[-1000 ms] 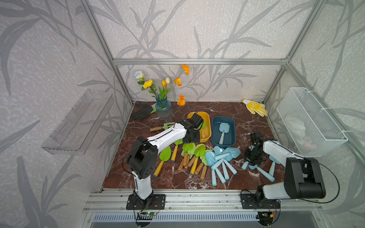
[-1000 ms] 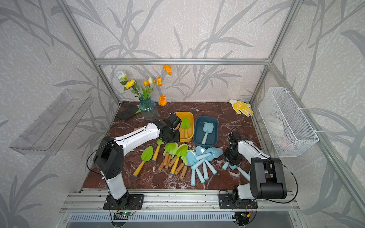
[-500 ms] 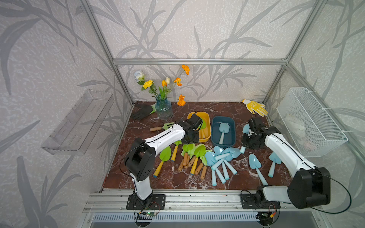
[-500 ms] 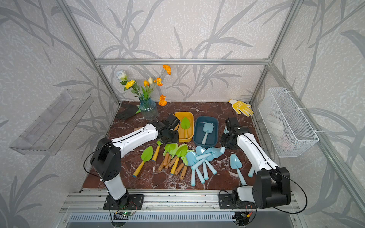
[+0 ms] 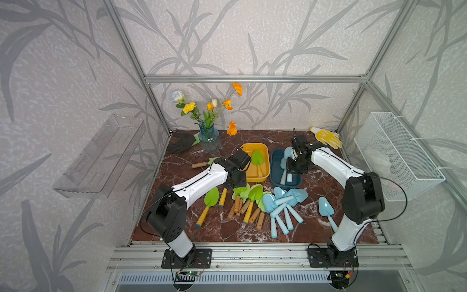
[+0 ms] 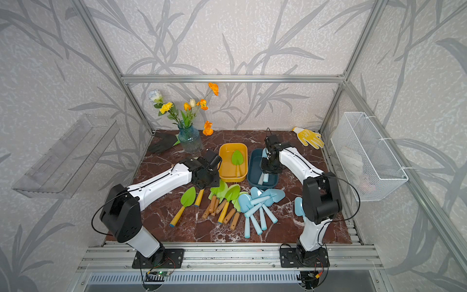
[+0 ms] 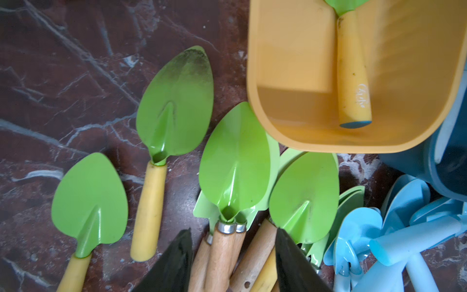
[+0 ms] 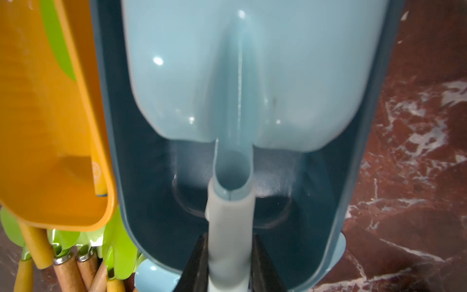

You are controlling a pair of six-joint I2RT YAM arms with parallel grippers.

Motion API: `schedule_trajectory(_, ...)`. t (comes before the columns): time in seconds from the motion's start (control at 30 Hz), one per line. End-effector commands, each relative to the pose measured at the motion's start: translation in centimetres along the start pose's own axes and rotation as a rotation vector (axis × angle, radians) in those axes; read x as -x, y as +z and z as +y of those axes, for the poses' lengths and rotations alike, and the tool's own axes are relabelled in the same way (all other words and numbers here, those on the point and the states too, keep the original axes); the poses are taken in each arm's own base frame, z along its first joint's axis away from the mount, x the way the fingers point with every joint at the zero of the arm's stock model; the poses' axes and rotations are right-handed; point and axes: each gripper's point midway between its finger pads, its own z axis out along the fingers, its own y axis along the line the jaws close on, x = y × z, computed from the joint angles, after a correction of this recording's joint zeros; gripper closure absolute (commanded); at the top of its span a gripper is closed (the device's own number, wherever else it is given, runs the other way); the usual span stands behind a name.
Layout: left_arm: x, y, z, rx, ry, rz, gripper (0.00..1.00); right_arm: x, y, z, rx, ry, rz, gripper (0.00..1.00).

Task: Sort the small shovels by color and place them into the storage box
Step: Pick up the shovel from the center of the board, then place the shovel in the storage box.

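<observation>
My right gripper (image 8: 228, 249) was clamped on the handle of a blue shovel (image 8: 252, 75), with both fingers (image 8: 197, 268) pressed against it. The shovel's blade was down inside the blue box (image 8: 141, 192), pointing toward the far end. I couldn't tell whether the blade touched the box floor. The yellow box (image 7: 285, 75) sat just beside the blue one, and I couldn't tell whether they touched. It held one green shovel (image 5: 257, 158) with a yellow handle.

My left gripper (image 7: 232, 231) hung with its jaws parted above the green heap (image 5: 249, 194), straddling a few wooden handles. As far as I could see, it gripped nothing. A pair of green shovels (image 7: 174, 108) lay apart from that heap on the table (image 5: 202, 228), side by side, with their yellow handles toward the front. The blue heap (image 5: 283, 202) lay to the right of the green heap and touched it, its handles fanned toward the front edge. A lone shovel (image 5: 326, 208), also blue, lay by itself near the right arm's base.
</observation>
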Motion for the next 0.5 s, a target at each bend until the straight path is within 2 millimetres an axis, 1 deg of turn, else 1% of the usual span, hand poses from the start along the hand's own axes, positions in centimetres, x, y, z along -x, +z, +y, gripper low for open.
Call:
schedule_trajectory(0.0, -0.9, -0.5, 2.7, 0.089, -0.004, 0.002, 0.45, 0.8, 0.6, 0.7, 0.006, -0.043, 0.0, 0.95)
schedule_trajectory(0.07, -1.5, -0.6, 3.6, 0.108, -0.01, 0.004, 0.45, 0.8, 1.7, 0.5, -0.005, -0.047, 0.019, 0.95)
schedule_trajectory(0.23, -2.6, -0.3, 5.1, 0.122, -0.048, 0.021, 0.44, 0.6, 3.9, 0.0, -0.029, -0.046, 0.061, 0.95)
schedule_trajectory(0.37, -3.1, -0.1, 5.7, 0.123, -0.081, 0.029, 0.43, 0.3, 5.3, -0.8, -0.058, -0.037, 0.089, 0.95)
schedule_trajectory(0.47, -3.2, 0.0, 6.0, 0.119, -0.096, 0.032, 0.43, 0.1, 6.1, -1.2, -0.073, -0.032, 0.103, 0.94)
